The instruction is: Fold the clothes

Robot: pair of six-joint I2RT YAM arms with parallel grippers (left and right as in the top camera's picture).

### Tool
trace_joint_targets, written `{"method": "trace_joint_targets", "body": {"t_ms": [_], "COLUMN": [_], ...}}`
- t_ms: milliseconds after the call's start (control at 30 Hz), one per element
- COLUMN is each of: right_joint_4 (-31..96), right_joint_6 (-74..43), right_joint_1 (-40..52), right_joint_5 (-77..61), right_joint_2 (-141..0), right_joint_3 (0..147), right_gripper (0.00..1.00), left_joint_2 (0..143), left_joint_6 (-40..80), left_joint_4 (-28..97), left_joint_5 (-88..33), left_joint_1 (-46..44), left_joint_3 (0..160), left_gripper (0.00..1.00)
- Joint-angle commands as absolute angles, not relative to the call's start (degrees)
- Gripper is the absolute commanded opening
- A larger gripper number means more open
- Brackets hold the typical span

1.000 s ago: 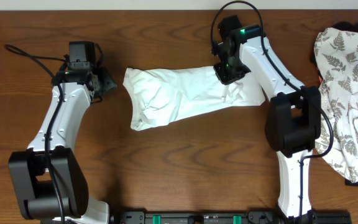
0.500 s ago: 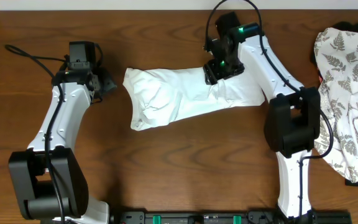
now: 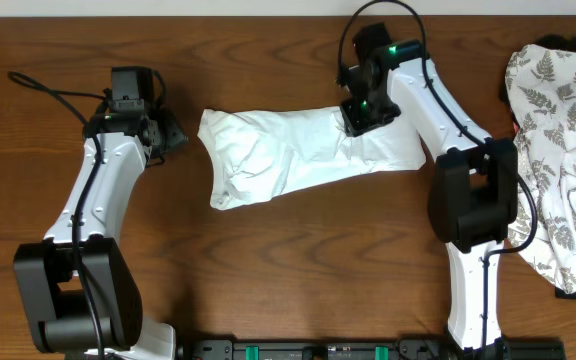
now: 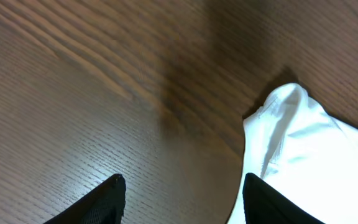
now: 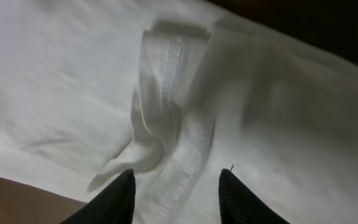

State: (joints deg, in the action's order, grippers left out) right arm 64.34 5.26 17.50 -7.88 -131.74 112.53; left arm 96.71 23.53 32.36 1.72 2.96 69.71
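Observation:
The white T-shirt lies crumpled in a long bundle across the middle of the brown table. No print shows. My right gripper hovers open over the shirt's upper right part; in the right wrist view a stitched hem fold lies between and ahead of the fingers. My left gripper is open and empty just left of the shirt's left end, which shows as a white corner in the left wrist view, beside the right finger.
A heap of white fabric with grey fern leaves lies at the table's right edge, with a dark item behind it. A black cable runs to the left arm. The arm bases stand at the front.
My right gripper moved left over the shirt and then back right, dragging the fabric slightly. The left arm has not moved.

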Motion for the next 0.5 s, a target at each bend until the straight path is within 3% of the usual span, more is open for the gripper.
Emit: {"method": "trace_joint_targets", "body": {"t_ms": [0, 367, 467], "right_joint_4": [62.06, 56.64, 57.49], "right_joint_6": [5.13, 4.75, 4.75], "right_joint_1": [18.41, 18.83, 18.59], "right_joint_5": [-6.98, -7.99, -7.97], "right_joint_2": [-132.05, -131.96, -131.33], "right_joint_3": [108.77, 102.87, 106.06], "right_gripper": [0.38, 0.41, 0.45], "left_joint_2": [96.9, 96.9, 96.9], "left_joint_6": [22.96, 22.98, 22.96], "left_joint_4": [32.45, 32.4, 32.32], "left_joint_5": [2.15, 2.15, 2.15], "left_joint_1": [3.16, 3.16, 3.16], "left_joint_3": [68.9, 68.9, 68.9], "left_gripper": [0.61, 0.61, 0.61]}}
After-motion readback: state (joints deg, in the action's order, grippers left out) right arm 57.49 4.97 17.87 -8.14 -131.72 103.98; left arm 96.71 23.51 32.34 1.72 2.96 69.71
